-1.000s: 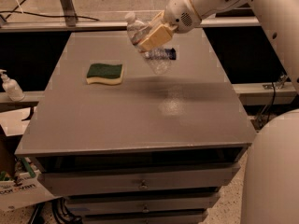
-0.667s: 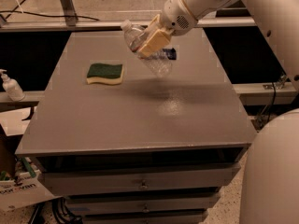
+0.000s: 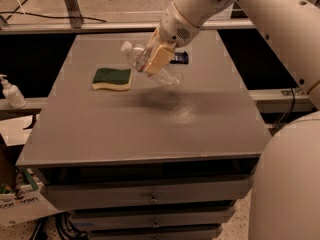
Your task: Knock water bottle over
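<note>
The water bottle (image 3: 167, 76), clear ribbed plastic with a white cap at its upper left end, is tilted steeply and held above the grey table (image 3: 150, 129), its shadow below it. My gripper (image 3: 156, 58) comes in from the upper right and is shut on the bottle's middle, its tan fingers (image 3: 159, 59) covering the label band. The green sponge (image 3: 112, 78) with a yellow base lies flat on the table to the left of the bottle.
A small dark blue object (image 3: 179, 58) lies on the table behind the gripper. A white pump-top dispenser bottle (image 3: 11, 91) stands on a ledge at the far left. Drawers sit under the table front. A box (image 3: 20, 201) stands at lower left.
The gripper with the bottle has moved left and slightly toward the sponge. The bottle stays tilted in the grip.
</note>
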Available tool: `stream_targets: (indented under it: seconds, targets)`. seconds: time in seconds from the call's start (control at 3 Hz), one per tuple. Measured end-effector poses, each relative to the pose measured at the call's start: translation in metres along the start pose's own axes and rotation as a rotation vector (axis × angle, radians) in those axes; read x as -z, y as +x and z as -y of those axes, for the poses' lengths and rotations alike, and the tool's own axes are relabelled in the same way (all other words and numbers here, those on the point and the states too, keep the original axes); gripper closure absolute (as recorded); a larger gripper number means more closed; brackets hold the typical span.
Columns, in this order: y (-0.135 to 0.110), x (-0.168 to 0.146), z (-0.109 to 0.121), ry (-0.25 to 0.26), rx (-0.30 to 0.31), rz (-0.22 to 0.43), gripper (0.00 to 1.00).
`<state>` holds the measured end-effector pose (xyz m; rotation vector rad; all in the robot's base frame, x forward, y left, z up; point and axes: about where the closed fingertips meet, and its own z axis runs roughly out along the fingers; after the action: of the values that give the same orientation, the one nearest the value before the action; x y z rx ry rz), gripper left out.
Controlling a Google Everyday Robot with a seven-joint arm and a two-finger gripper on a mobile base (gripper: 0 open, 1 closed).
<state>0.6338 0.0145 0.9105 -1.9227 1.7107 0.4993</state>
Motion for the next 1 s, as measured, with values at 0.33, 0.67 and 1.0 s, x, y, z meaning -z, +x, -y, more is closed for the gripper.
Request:
stream_targets:
  seconds: [0.33, 0.67, 1.0]
  targets:
    - [0.001, -0.016, -0.009, -0.041, 0.078, -0.084, 1.0]
    - [0.001, -0.027, -0.018, -0.077, 0.137, -0.111, 0.82]
    - [0.0, -0.039, -0.031, -0.12, 0.181, -0.115, 0.58]
